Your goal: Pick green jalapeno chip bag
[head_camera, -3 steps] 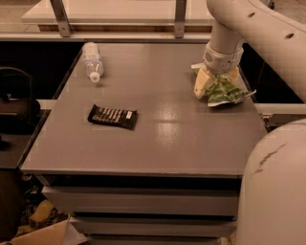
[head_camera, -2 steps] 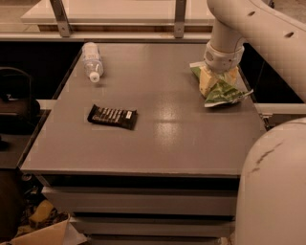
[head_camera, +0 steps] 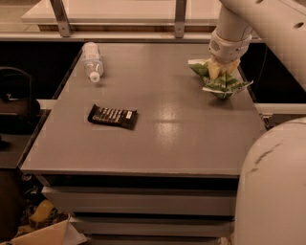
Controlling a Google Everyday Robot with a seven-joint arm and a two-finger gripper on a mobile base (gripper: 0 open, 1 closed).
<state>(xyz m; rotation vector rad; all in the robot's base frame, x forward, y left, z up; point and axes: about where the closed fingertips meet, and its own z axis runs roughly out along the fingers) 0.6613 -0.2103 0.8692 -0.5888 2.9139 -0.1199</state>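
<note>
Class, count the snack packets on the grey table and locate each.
2. A flat black candy bar wrapper lies left of centre; a crinkly green chip bag is at the far right edge, the pincer lifting it. None seems hidden.

Grey table [head_camera: 158, 143], pale counter [head_camera: 119, 12] with metal posts [head_camera: 60, 16] behind it, dim warm light.

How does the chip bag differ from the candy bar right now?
The green chip bag is crumpled, at the far right of the table, under the hand; the black candy bar lies flat, left of centre, alone. The bag looks larger. Both are packaged snacks.
</note>
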